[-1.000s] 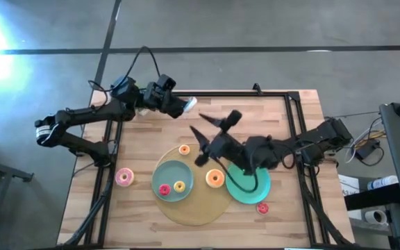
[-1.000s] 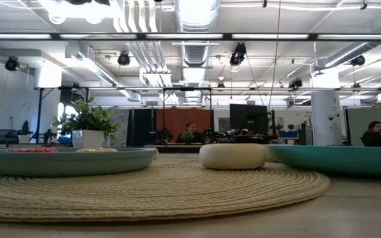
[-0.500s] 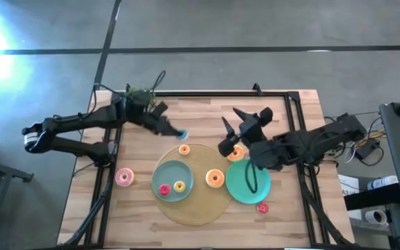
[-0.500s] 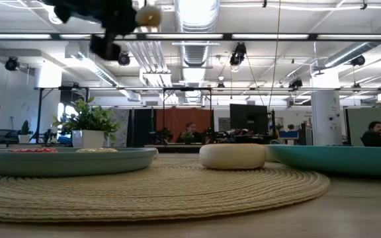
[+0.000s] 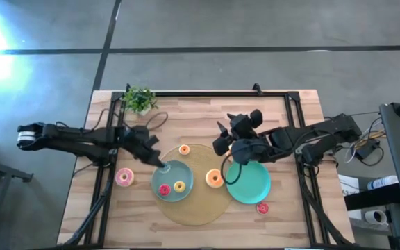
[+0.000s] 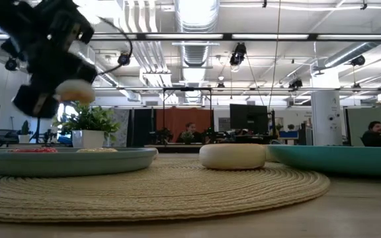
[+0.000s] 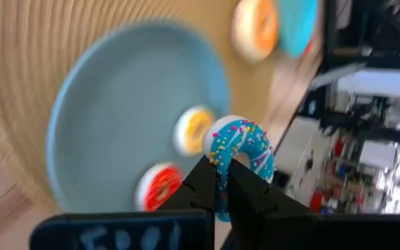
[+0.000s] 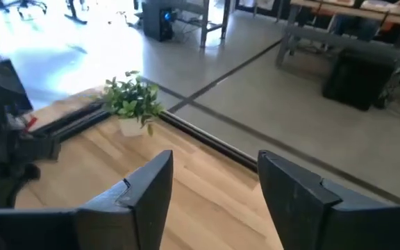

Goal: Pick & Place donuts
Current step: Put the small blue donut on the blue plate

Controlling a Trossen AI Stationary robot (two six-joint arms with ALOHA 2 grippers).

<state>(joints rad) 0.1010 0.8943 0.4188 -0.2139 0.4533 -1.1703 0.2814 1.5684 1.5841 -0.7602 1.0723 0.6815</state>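
Observation:
My left gripper is shut on a blue-iced donut with sprinkles, slanting down over the far left rim of the grey-blue plate. A red donut and a yellow donut lie in that plate. Two orange donuts lie on the woven mat. A pink donut and a red donut lie on the bare table. My right gripper hangs open and holds nothing, high above the far edge of the green plate. My left gripper pinches the blue donut's ring between its two fingers, on the part of the ring nearest the wrist. The fingers slant down from the table's left. The donut is lifted clear, above the plate's rim.
A small leafy plant in a white pot stands at the table's far left corner. A black frame runs along the table's far and side edges. Bare wood lies along the far side and the near left corner.
My left gripper has swung down from high over the far left of the table toward the near edge, to the grey-blue plate's rim, carrying the blue donut and tipping from nearly level to a steeper slant. My right gripper has rolled at the wrist and drawn a little toward the table's right edge.

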